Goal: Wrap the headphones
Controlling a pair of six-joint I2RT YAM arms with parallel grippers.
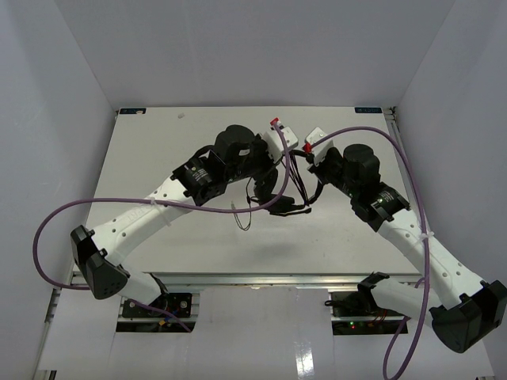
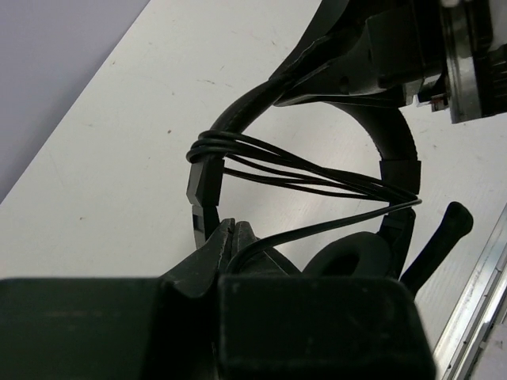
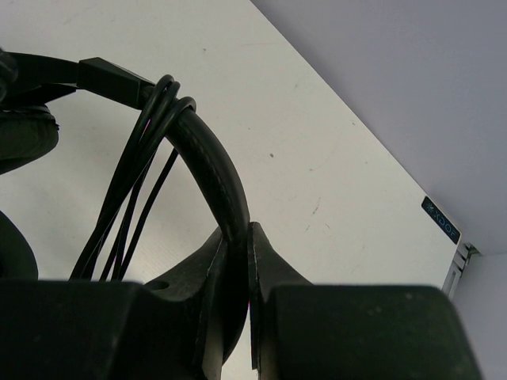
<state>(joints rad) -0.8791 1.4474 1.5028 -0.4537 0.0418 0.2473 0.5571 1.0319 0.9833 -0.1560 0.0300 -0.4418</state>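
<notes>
Right claw (image 3: 238,233) is clamped shut on the padded headband (image 3: 214,166) and holds the headphones (image 1: 285,186) up off the counter (image 1: 341,237). Left claw (image 2: 230,236) sits opposite it, just below the arch, tips pinched together. I read that as gripping the cord (image 2: 317,178), since a strand runs straight out from between its tips. Several turns of cord cross the arch just above the left claw, bunched at the slider on one side and fanned out on the other. One earcup (image 2: 348,253) hangs right beside the left claw's tips.

Handling, my call:
- **Weight:** the headset looks light.
- **Headband:** springy but stiff enough to wrap against, and the padded leather-like cover gives the right claw decent bite. That's the place to hold.
- **Earcups:** soft, and they swivel, so a bad place to grip.
- **Cord:** thin, limp and slick. It slides through a loose pinch and the loops go slack if tension drops. I'd hold it close to the last turn.
- **Plugs:** I can't make them out in the wrist views.
</notes>
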